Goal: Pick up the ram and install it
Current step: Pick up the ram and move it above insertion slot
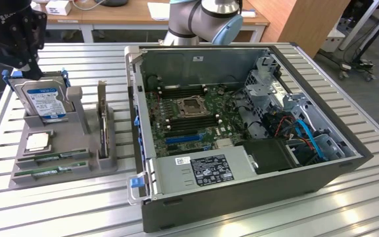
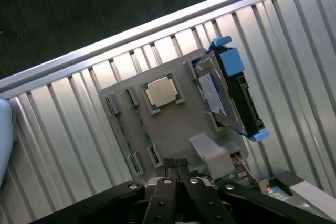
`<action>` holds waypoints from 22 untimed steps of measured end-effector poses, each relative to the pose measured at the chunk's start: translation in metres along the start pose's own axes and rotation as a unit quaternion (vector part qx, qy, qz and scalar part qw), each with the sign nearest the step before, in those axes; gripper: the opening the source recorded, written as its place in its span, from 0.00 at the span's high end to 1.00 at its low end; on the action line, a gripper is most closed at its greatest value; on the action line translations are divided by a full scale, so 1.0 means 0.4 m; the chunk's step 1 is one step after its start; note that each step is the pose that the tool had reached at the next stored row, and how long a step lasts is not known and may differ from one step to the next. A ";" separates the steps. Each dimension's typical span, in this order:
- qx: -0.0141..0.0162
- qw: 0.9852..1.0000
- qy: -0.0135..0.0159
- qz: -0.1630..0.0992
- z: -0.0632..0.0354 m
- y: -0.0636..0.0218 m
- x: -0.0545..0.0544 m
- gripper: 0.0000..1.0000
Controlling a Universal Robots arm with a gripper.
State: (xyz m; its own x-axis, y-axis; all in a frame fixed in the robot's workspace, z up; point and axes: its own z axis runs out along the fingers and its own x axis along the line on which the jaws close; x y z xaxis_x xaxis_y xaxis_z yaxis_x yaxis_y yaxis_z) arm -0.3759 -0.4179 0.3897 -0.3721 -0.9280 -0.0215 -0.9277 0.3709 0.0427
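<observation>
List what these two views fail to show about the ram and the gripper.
- Ram label text: too small in the exterior view.
- Ram chips: wrist view sees the stick edge-on, sunk in the grey holder.
- Expansion card: wrist view, mostly behind the gripper.
- Upper body of the gripper: cut off by the exterior view's edge.

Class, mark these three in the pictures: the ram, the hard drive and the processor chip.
ram (image 1: pixel 53 171), exterior view, green edge of the front stick in the holder.
hard drive (image 1: pixel 46 102), exterior view, its blue label.
processor chip (image 2: pixel 161 92), wrist view, middle of its silver lid.
</observation>
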 end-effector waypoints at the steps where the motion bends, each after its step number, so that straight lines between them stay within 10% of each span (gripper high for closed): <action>1: 0.000 1.000 0.000 -0.009 0.000 0.000 0.000 0.90; 10: -0.002 0.996 0.004 -0.091 0.002 0.000 0.000 0.90; 22: -0.004 0.982 0.008 -0.187 0.004 0.000 0.000 0.90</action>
State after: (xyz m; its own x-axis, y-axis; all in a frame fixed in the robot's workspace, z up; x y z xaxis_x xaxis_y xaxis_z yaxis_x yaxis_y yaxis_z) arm -0.3759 -0.4179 0.3883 -0.0039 -0.9998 -0.0209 -0.9991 0.0030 0.0429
